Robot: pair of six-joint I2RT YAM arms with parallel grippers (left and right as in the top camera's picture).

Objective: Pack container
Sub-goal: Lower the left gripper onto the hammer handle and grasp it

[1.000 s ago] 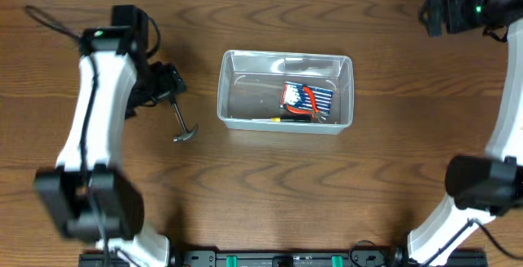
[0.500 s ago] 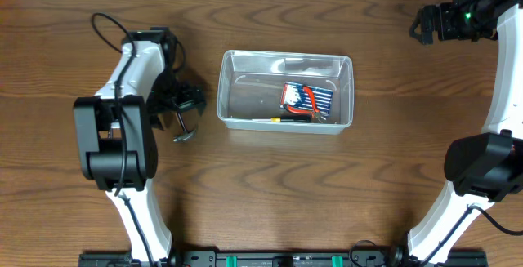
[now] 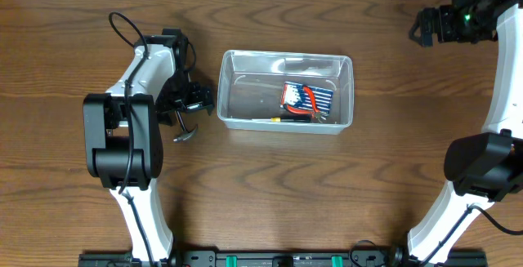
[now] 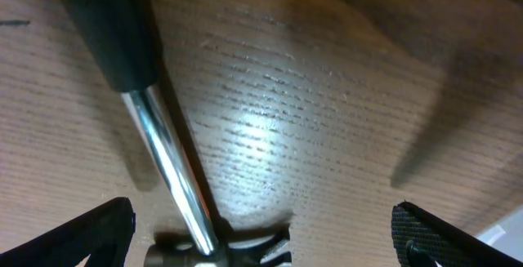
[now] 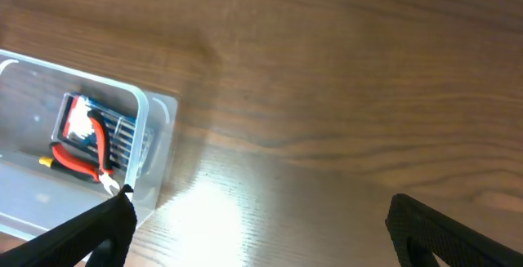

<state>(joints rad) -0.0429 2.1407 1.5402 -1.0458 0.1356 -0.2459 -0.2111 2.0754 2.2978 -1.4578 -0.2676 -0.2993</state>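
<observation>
The clear plastic container (image 3: 285,55) stands mid-table and holds red-handled pliers (image 3: 301,104) on a blue pack (image 3: 323,97). A small hammer (image 3: 183,128) with a chrome shaft lies on the table just left of it. My left gripper (image 3: 194,100) is open and hovers low over the hammer. In the left wrist view the hammer's head and lower shaft (image 4: 216,251) lie between the wide-apart fingertips (image 4: 90,234), its black handle off to the upper left. My right gripper (image 3: 425,27) is open and empty at the far right; its view shows the container's corner (image 5: 155,149) and the pliers (image 5: 82,149).
The left arm's black cable (image 3: 122,26) loops above its wrist. The container's left wall is a short way right of the left gripper. Bare wood (image 5: 343,120) lies below the right gripper.
My left arm has swung right and its gripper has come over the hammer, near the container's left side. The right gripper shifted slightly, then held still. The hammer has not moved.
</observation>
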